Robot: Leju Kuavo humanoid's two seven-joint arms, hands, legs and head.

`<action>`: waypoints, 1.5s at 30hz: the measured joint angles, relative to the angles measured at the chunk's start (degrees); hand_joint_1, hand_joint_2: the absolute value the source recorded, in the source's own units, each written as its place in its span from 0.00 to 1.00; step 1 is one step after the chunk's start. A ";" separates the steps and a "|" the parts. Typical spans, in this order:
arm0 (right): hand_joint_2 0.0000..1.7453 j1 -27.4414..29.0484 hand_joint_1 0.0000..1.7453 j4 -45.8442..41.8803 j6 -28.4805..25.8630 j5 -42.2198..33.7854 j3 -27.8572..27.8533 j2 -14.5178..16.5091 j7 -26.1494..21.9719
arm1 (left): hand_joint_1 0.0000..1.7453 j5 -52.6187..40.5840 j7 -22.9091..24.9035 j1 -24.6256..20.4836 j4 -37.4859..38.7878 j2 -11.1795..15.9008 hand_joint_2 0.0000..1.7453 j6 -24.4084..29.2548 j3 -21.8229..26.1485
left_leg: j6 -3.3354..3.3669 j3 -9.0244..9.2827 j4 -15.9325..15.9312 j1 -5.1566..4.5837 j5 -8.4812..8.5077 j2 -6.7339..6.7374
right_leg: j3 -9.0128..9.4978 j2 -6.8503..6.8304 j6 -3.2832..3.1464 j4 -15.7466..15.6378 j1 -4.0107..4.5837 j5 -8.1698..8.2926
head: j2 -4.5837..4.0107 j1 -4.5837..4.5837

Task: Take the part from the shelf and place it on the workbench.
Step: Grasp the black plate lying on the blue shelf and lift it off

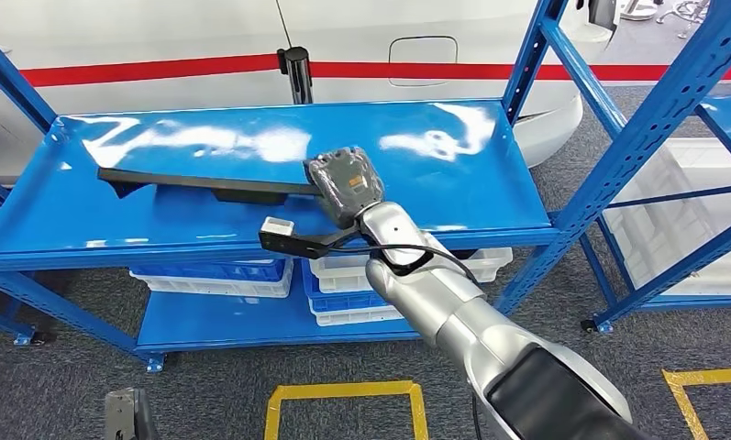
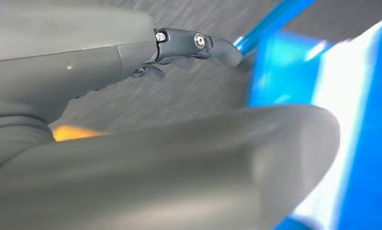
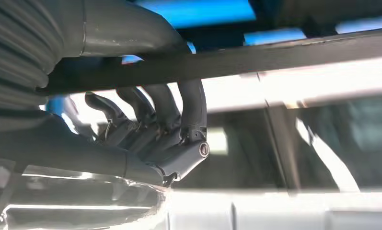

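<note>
The right hand (image 1: 345, 184) grasps the end of the long black part (image 1: 205, 183) lying on the blue shelf (image 1: 251, 137), white bins (image 1: 343, 275) stacked beneath, while the left hand (image 2: 198, 45) hangs empty, fingers loosely curled.

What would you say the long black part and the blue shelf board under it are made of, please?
The long black part looks like matt moulded plastic: dull, no glare, though coated metal is possible. The blue shelf board looks like glossy painted sheet metal, with bright white reflections. The right hand is at the part's end.
</note>
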 joint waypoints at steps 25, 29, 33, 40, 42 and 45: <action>1.00 4.06 1.00 -33.51 -6.11 -1.92 -3.71 -6.95 -7.03 | 0.00 -3.73 8.35 0.77 -0.15 -0.14 1.00 6.06 3.52 | 0.73 -0.03 0.24 -0.14 -0.01 -0.03 | 0.20 0.01 0.50 -0.41 -0.54 0.34 | 0.00 -0.04; 1.00 5.27 1.00 -33.54 -7.09 -1.88 -3.68 -6.99 -6.66 | 0.00 -5.35 11.55 0.67 -0.15 -0.20 1.00 5.99 2.85 | 2.14 1.23 -2.47 0.38 1.78 0.52 | -1.24 -0.21 0.87 2.74 -0.34 -1.83 | -0.01 0.15; 1.00 7.13 1.00 -33.34 -7.46 -1.80 -3.66 -7.54 -6.28 | 0.00 -5.65 12.76 0.78 -0.14 -0.34 1.00 4.95 2.57 | 1.91 0.92 -2.70 0.69 2.20 0.74 | -6.41 -0.30 1.80 14.96 -1.39 -6.34 | 0.00 0.30; 1.00 8.33 1.00 -33.33 -7.46 -1.66 -3.46 -7.75 -6.25 | 0.00 -5.98 13.53 0.93 -0.10 -0.31 1.00 3.65 2.44 | -1.41 -0.90 -0.71 1.73 2.45 0.31 | 1.04 0.31 3.90 1.42 -2.30 -1.14 | -0.01 0.49; 1.00 8.56 1.00 -33.35 -7.43 -1.48 -3.36 -7.64 -6.22 | 0.00 -6.22 13.56 1.17 -0.08 -0.41 1.00 3.40 2.41 | -1.86 -1.44 -0.19 2.02 2.23 0.25 | 0.21 0.32 2.31 1.75 -2.50 -1.10 | -0.01 0.16; 1.00 8.83 1.00 -33.36 -7.44 -1.18 -3.26 -7.41 -6.13 | 0.00 -6.65 13.64 1.43 -0.07 -0.43 1.00 3.28 2.38 | -1.84 -3.91 6.15 2.13 -3.61 0.43 | -1.04 0.22 0.21 1.81 -2.17 -0.02 | -0.01 -0.26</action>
